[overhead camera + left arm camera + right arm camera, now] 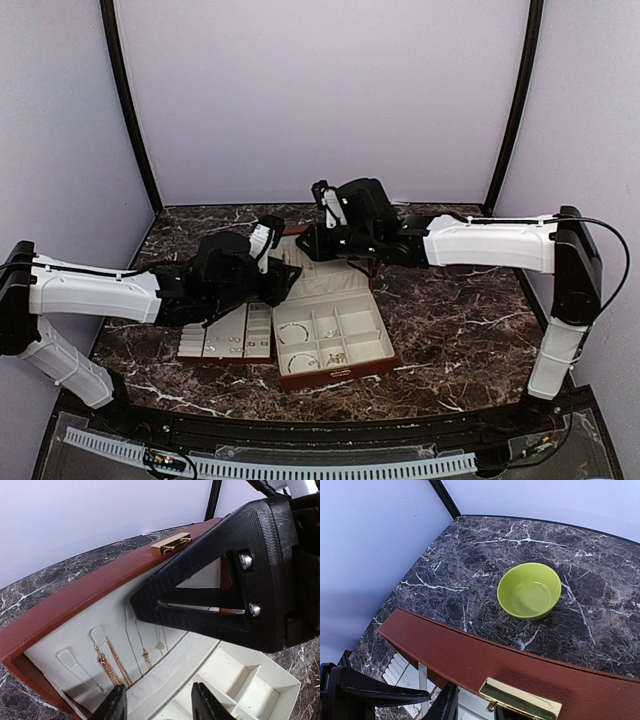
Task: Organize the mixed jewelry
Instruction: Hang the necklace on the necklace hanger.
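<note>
the open red-brown box sits mid-table, its lid standing at 12 o'clock. the right gripper is in front of the lining, just below the lid's top edge beside the gold clasp; clamped or loose, i can't tell. the left gripper hangs released, facing the cream lining. tiny silvery jewelry pieces lie in the box's compartments. the dark marble table runs wide toward its 3 o'clock edge.

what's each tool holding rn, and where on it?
Left tool: nothing, open and empty. Right tool sits in front of the lining, just below the top rim of the lid, beside the gold clasp; whether it actually grips anything cannot be told.
</note>
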`<state>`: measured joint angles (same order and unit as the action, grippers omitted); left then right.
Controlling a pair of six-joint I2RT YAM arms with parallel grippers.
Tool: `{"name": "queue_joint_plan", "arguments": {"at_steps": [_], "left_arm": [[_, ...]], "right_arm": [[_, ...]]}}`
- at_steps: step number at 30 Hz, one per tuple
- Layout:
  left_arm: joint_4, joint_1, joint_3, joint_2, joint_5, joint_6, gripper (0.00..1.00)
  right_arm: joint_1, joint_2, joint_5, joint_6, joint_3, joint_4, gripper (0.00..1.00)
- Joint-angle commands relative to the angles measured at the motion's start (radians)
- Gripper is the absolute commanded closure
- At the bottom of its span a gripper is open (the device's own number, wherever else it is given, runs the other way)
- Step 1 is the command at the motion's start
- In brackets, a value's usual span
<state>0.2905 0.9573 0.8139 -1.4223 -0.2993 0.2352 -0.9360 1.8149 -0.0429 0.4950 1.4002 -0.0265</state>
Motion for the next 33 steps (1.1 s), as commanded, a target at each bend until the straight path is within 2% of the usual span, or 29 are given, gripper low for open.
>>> {"name": "queue_joint_plan", "arguments": {"at_steps": [1,21,28,33], "left_arm": [[0.028,-0.006,-0.020,0.044,-0.003,0.011,0.54],[0.032,-0.006,-0.066,0.101,-0.010,0.024,0.54],[0.029,-0.006,-0.105,0.152,-0.036,0.035,0.53],[-0.016,-0.006,-0.112,0.189,-0.092,0.083,0.48]], "right_arm": [[-0.004,0.029,-0.008,0.016,0.080,-0.113,0.74],[-0.004,0.072,-0.016,0.010,0.251,-0.340,0.62],[-0.010,0.049,0.003,0.004,0.267,-0.342,0.61],[-0.009,-0.006,0.040,-0.029,0.264,-0.348,0.54]]}}
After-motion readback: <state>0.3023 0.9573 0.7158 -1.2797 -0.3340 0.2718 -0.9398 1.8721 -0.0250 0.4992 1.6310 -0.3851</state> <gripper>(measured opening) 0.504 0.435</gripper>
